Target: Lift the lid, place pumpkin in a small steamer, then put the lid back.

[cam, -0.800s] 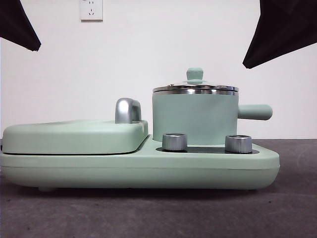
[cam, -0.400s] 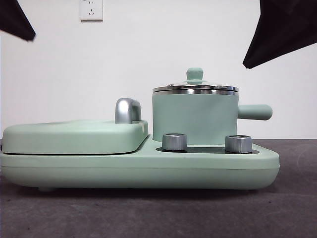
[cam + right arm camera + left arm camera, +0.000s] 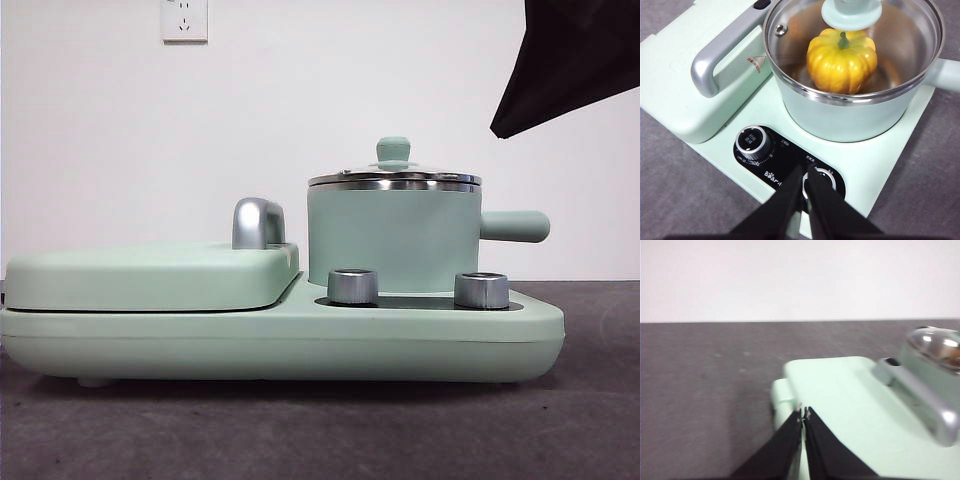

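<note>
The small steamer (image 3: 392,240) stands on the right half of the mint appliance, its side handle pointing right. The lid (image 3: 394,178) rests on its rim, also seen in the right wrist view (image 3: 855,30). Through the glass the pumpkin (image 3: 841,59) sits upright inside the steamer (image 3: 845,117). My right gripper (image 3: 805,172) is shut and empty, hovering above the control knobs in front of the pot. My left gripper (image 3: 803,413) is shut and empty above the outer end of the griddle cover (image 3: 850,405). In the front view only one dark arm (image 3: 575,60) shows, top right.
The flat griddle cover (image 3: 150,275) with its chrome handle (image 3: 257,222) fills the appliance's left half. Two steel knobs (image 3: 352,285) sit in front of the pot. Grey tabletop surrounds the appliance; a white wall with a socket (image 3: 184,18) is behind.
The dark arm tip at the top left of the front view has pulled out of the picture. The pot, lid and right arm have not moved.
</note>
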Motion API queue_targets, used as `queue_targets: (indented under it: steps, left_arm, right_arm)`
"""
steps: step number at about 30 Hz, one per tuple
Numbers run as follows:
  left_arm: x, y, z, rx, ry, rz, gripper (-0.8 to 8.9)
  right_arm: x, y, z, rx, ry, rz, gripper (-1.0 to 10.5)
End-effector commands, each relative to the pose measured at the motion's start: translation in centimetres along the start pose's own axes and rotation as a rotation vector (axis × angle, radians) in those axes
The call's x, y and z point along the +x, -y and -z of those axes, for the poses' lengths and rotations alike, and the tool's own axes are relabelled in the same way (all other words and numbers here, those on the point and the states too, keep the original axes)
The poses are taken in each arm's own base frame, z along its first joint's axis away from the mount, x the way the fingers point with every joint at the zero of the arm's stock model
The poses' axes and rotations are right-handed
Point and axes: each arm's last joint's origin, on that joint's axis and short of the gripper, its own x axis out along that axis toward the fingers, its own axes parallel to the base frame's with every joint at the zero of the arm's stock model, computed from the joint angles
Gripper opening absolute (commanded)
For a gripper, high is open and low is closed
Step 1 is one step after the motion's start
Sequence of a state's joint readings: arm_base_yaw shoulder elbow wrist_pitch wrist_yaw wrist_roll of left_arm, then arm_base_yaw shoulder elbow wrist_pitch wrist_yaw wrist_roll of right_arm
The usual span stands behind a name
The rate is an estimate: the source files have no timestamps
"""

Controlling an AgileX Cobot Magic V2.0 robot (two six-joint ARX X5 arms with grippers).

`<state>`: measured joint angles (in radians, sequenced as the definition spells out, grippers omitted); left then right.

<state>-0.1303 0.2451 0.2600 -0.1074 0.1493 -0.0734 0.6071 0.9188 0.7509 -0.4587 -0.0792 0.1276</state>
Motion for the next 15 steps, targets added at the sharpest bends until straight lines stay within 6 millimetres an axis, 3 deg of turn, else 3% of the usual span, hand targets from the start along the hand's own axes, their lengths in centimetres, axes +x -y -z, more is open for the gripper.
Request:
queue_targets:
  steps: [1, 8, 15]
  left_arm:
    - [-0.4, -0.5, 2.0, -0.008, 0.039, -0.052, 0.07]
    - [-0.8, -1.5, 4.7, -0.023, 0.082, -0.167, 0.07]
    - [-0.4, -1.8, 6.8, -0.031, -0.025, -0.188, 0.07]
  right_arm:
    - [0.0, -0.2, -0.3, -0.010, 0.012, -0.006, 0.1]
    - [0.0, -0.2, -0.3, -0.010, 0.012, -0.006, 0.1]
    - [0.0, -0.2, -0.3, -0.010, 0.013, -0.007, 0.1]
